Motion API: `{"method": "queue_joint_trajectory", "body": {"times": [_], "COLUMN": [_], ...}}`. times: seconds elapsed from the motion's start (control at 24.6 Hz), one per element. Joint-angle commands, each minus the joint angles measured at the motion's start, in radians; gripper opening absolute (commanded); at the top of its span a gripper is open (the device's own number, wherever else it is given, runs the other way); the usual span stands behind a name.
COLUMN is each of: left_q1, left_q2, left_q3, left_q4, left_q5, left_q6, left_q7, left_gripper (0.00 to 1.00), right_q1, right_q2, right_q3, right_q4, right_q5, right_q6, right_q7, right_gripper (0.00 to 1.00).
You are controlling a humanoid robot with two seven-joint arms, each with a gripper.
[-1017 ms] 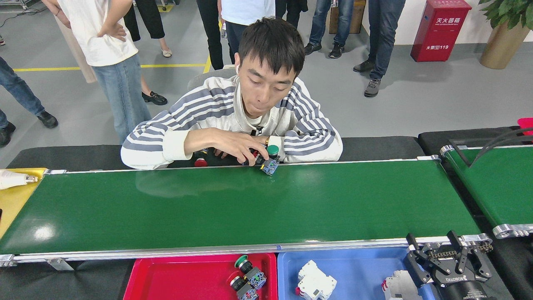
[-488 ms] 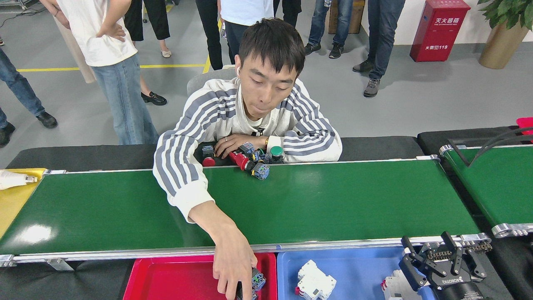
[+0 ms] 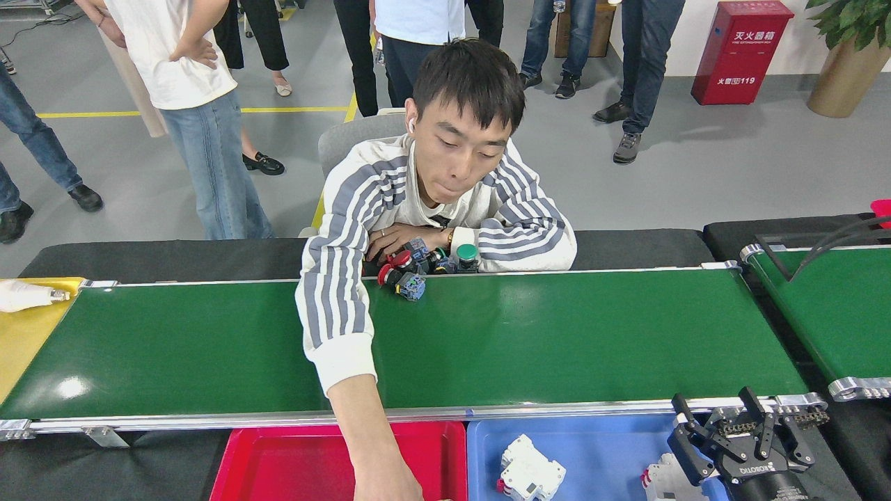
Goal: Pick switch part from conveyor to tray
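Observation:
A switch part [image 3: 404, 282] with a red head and a blue body lies on the far edge of the dark-green conveyor [image 3: 557, 341]. More switch parts [image 3: 445, 257] sit just behind the belt under a person's resting hand. The red tray [image 3: 278, 463] is below the belt's near frame; the person's other arm [image 3: 348, 376] reaches across the belt into it, and the hand [image 3: 386, 483] covers part of its floor. My right gripper [image 3: 715, 412] hangs open and empty at the belt's near right corner, far from the switch part. My left gripper is out of view.
A blue tray [image 3: 605, 445] beside the red one holds white circuit breakers [image 3: 530, 476]. A second green belt [image 3: 835, 306] stands at the right. A yellow surface [image 3: 21, 341] with a white object [image 3: 28, 296] lies at the left. Several people stand behind.
The person's arm has reached across the belt into the red tray, and the switch parts seen there before no longer show. The red-headed switch part has shifted left along the belt. My right gripper has barely moved.

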Motion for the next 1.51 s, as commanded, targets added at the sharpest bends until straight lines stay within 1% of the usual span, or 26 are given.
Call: {"method": "queue_joint_trajectory", "body": {"times": [0.0,0.16,0.33,0.49,0.65,0.73,0.81,1.02,1.18,1.22,1.46], "left_q1": [-0.016,-0.014,-0.016,-0.016,-0.002,0.009,0.008,0.004,0.011,0.011,0.000], "left_q2": [0.007,-0.019,-0.013,-0.023,-0.019,-0.021,-0.019,-0.046,-0.044,-0.035,-0.032], "left_q3": [-0.005,-0.003,-0.007,-0.008,-0.003,-0.007,-0.008,-0.010,-0.008,-0.007,-0.007], "left_q4": [-0.013,-0.022,-0.014,-0.045,0.003,0.010,0.015,-0.022,0.009,0.012,0.003], "left_q5": [0.004,0.004,0.002,0.004,0.001,0.001,0.002,0.004,0.002,0.002,0.002], "left_q6": [0.009,0.003,0.009,0.024,0.018,0.015,0.020,0.026,0.015,0.015,0.029], "left_q7": [0.005,0.005,0.005,0.005,0.005,0.005,0.005,0.005,0.005,0.005,0.005], "left_gripper": [1.00,1.00,1.00,1.00,1.00,1.00,1.00,1.00,1.00,1.00,1.00], "right_q1": [-0.008,-0.004,-0.005,-0.004,0.004,0.010,0.010,0.012,0.010,0.010,0.010], "right_q2": [-0.005,-0.008,-0.009,-0.009,-0.015,-0.028,-0.028,-0.028,-0.026,-0.026,-0.028], "right_q3": [-0.006,-0.008,-0.009,-0.015,-0.020,-0.022,-0.026,-0.026,-0.026,-0.026,-0.026], "right_q4": [-0.012,-0.015,-0.021,-0.026,-0.026,-0.026,-0.024,-0.024,-0.024,-0.024,-0.026], "right_q5": [-0.004,-0.004,-0.004,-0.004,-0.004,-0.004,-0.004,-0.004,-0.004,-0.004,-0.004], "right_q6": [0.003,0.003,0.001,0.001,-0.003,-0.002,-0.002,-0.005,-0.002,-0.002,-0.005], "right_q7": [-0.008,-0.008,-0.008,-0.008,-0.010,-0.011,-0.011,-0.015,-0.013,-0.013,-0.015], "right_gripper": [1.00,1.00,1.00,1.00,1.00,1.00,1.00,1.00,1.00,1.00,1.00]}}
